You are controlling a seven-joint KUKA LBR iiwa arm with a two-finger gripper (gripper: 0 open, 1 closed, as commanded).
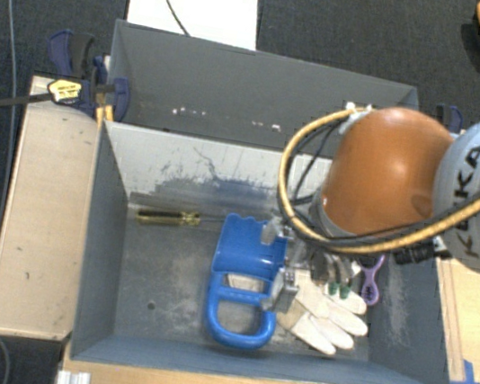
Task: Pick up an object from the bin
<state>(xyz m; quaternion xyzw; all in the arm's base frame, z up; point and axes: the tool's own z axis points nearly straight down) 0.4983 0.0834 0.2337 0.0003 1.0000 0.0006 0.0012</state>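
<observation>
A blue plastic thing [242,252] with a boxy body and a loop handle lies in the middle of the bin floor, its handle toward the front. My gripper [287,283] is down at its right edge, between it and a white glove [328,324] that lies just to the right. The orange cover on the wrist hides most of the gripper. A purple looped thing [373,282] pokes out from under the arm behind the glove.
A thin tool with a yellow and black handle [167,216] lies near the back wall on the bin's left. The arm reaches in from the right, over the bin's right half.
</observation>
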